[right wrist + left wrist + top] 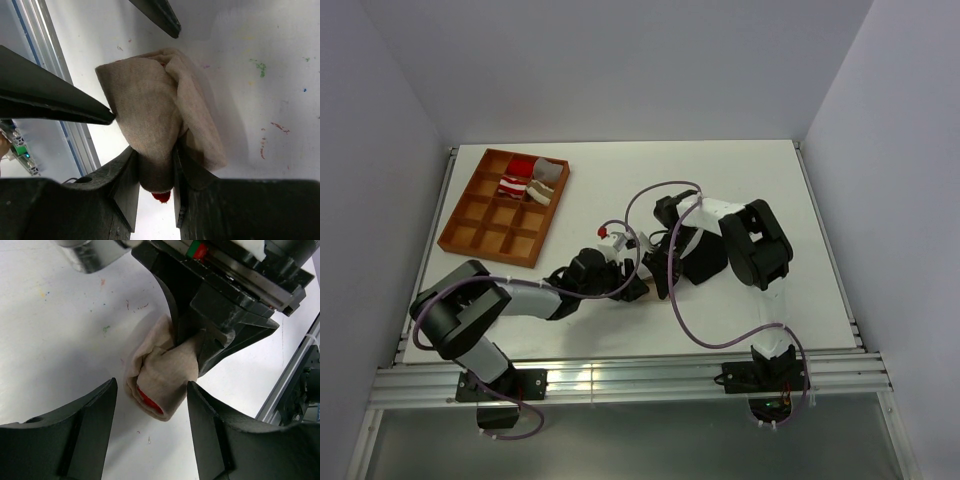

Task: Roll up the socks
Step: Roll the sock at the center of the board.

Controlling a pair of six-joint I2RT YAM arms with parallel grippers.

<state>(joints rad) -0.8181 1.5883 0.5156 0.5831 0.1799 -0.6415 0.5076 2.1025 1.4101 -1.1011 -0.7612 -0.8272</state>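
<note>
A beige sock point(167, 372) is folded into a bundle with red showing at its lower end, just above the white table. My right gripper point(155, 167) is shut on it, the fabric point(145, 105) squeezed between both jaws and a red tip poking out below. My left gripper point(152, 407) is open. Its fingers point(92, 420) stand on either side of the bundle's red end, and the right one is close to the fabric. In the top view both grippers meet at the table's middle, left point(623, 282) and right point(656, 268), hiding the sock.
A brown wooden compartment tray point(485, 238) lies at the back left, with a red, a grey and a red-and-white striped bundle point(516, 184) and a beige roll in its far cells. The right arm's cable point(690, 320) loops over the table. An aluminium rail point(620, 375) runs along the near edge.
</note>
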